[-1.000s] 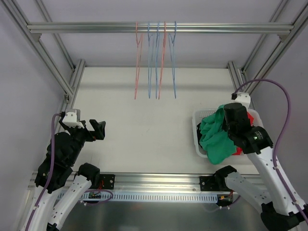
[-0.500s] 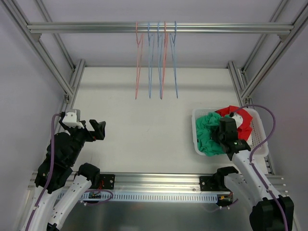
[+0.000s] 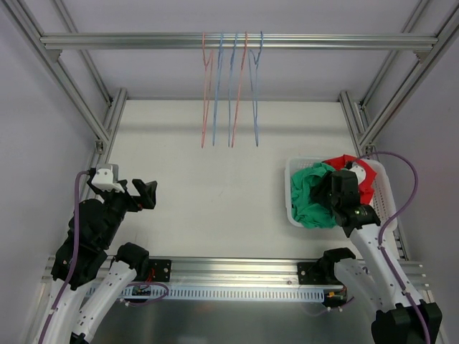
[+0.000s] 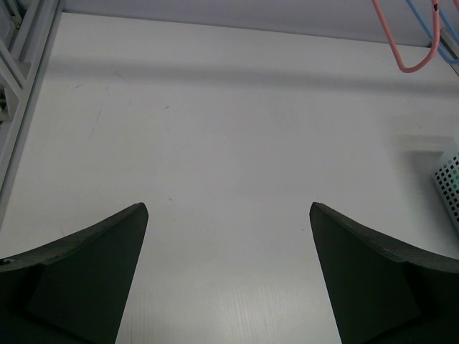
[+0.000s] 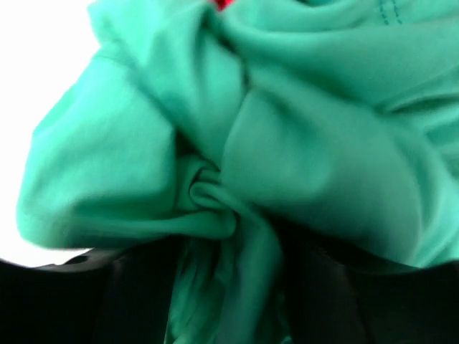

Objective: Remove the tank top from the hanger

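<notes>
Green tank top crumpled in basket, no clear axis; right fingers buried, grip unclear; left fingers apart.

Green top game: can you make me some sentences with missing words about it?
The green top lies in the white ____. Next to it is a ____ garment. The ____ hand is pressed into the green top. The left hand is wide ____.
Missing words: basket, red, right, open.

No readable text, label or number — none, as far as these views show.
</notes>
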Controlling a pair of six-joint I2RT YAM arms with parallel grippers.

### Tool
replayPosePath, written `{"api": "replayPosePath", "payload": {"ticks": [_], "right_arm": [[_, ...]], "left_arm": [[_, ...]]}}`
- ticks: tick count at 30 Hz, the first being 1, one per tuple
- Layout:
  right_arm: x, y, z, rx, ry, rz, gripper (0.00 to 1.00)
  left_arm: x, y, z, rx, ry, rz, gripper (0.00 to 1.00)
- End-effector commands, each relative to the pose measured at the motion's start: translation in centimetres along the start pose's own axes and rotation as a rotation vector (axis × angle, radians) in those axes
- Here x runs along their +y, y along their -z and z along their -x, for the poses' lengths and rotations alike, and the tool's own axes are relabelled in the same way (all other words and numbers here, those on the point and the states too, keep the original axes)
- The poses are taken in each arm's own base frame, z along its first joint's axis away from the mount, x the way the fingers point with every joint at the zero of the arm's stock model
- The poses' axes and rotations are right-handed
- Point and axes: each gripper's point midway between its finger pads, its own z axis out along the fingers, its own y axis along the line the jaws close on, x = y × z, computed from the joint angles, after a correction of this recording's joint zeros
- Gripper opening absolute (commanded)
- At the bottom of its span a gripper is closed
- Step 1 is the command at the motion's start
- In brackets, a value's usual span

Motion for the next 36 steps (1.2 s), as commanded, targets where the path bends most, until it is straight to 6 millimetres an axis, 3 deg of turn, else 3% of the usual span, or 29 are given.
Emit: {"api": "replayPosePath", "payload": {"ticks": [1,3,4,5,7,9,11,12,15,19,24,30,36], "right_arm": [[-0.2,2.8,2.2,0.003,0.065,-0.046,0.58],[0.5,4.1,4.2,-0.023,0.106,-0.036,0.64],[0.1,4.0,3.8,-0.007,0.123,-0.052,0.66],[0.9,4.8,5.3,-0.033,0.131,-0.041,0.69],[1.2,5.7,6.2,-0.033,0.177,-0.034,0.75],[2.3,7.1,8.1,-0.065,0.205,-0.003,0.87],[2.1,8.4,9.1,-0.086,0.274,-0.013,0.99],[2.4,9.9,10.4,-0.135,0.284,0.004,1.0],[2.7,13.2,11.9,-0.204,0.364,0.058,0.99],[1.3,18.0,11.9,-0.228,0.44,0.08,1.0],[-2.3,21.3,10.7,-0.212,0.506,-0.012,1.0],[-3.0,21.9,8.8,-0.268,0.508,0.067,0.99],[-2.6,20.1,7.5,-0.227,0.508,0.092,0.99]], "left_arm": [[-0.5,0.1,1.0,-0.025,0.021,-0.015,0.99],[-0.3,0.0,1.2,-0.023,0.032,0.004,0.99],[-0.1,-0.1,1.3,-0.023,0.036,0.013,0.99],[0.1,-0.1,1.4,-0.023,0.042,0.027,0.99],[0.9,-0.3,1.7,-0.018,0.069,0.09,0.99],[2.0,-0.4,1.7,-0.004,0.098,0.164,0.99],[2.7,-1.1,1.1,0.054,0.098,0.217,0.99],[3.3,-1.3,1.0,0.066,0.111,0.255,0.99],[3.9,-2.1,0.2,0.127,0.121,0.289,0.99],[4.7,-1.2,0.4,0.113,0.089,0.321,0.99],[6.0,0.9,0.0,0.041,0.039,0.348,0.99],[5.2,1.1,-1.3,0.031,0.072,0.289,0.99],[4.5,0.4,-1.9,0.074,0.065,0.253,0.99]]}}
